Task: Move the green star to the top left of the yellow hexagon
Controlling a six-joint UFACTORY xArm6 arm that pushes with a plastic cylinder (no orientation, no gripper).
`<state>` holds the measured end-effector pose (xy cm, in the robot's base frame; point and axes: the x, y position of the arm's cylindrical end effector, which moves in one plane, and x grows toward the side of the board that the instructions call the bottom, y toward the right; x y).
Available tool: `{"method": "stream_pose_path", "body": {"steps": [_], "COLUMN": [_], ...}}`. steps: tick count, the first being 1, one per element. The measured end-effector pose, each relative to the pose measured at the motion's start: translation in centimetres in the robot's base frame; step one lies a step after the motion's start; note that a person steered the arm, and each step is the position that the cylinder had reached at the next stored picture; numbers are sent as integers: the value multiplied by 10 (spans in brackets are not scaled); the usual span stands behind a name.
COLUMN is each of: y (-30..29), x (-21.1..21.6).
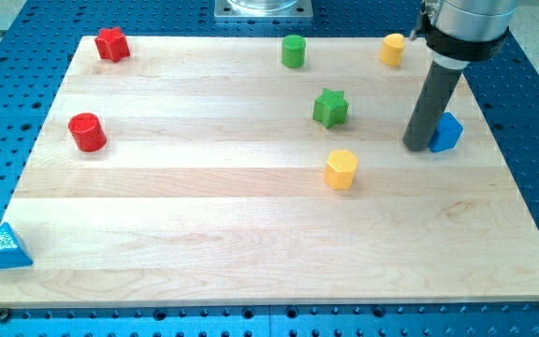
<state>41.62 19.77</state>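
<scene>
My tip (418,146) is resting on the pale wooden board (251,243), and having no jaws at all it is holding nothing; it is only a plain dark rod pressing down beside a blue block (448,132), which is sitting just to its right in the view and seems to be touching it or nearly so. The green star (330,107) is lying to the view's left of my tip and a little toward the view's top, well apart from it, with open wood between. The yellow hexagon (342,168) is sitting to the left of my tip and slightly toward the view's bottom, nearer to the star than to me. The star is already standing above the hexagon, only slightly to its left, so I am judging that the coming push calls for getting round to the star's right side and nudging it leftward. The star has no long axis to speak of; its points are short and blunt, so a push may be turning it. All the blocks are looking like smooth, matte, solid pieces. Further off from my tip, a yellow cylinder (393,49) is standing toward the top, a green cylinder (293,51) beyond the star, two red blocks (87,131) far left, and a blue triangle (4,247) near the board's lower left corner.
</scene>
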Motion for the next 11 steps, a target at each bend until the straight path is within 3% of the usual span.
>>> {"method": "stream_pose_path", "body": {"steps": [2, 3, 5, 8, 11], "y": [-34, -78, -84, -109, -110], "x": [-87, -87, -87, -43, -54]}}
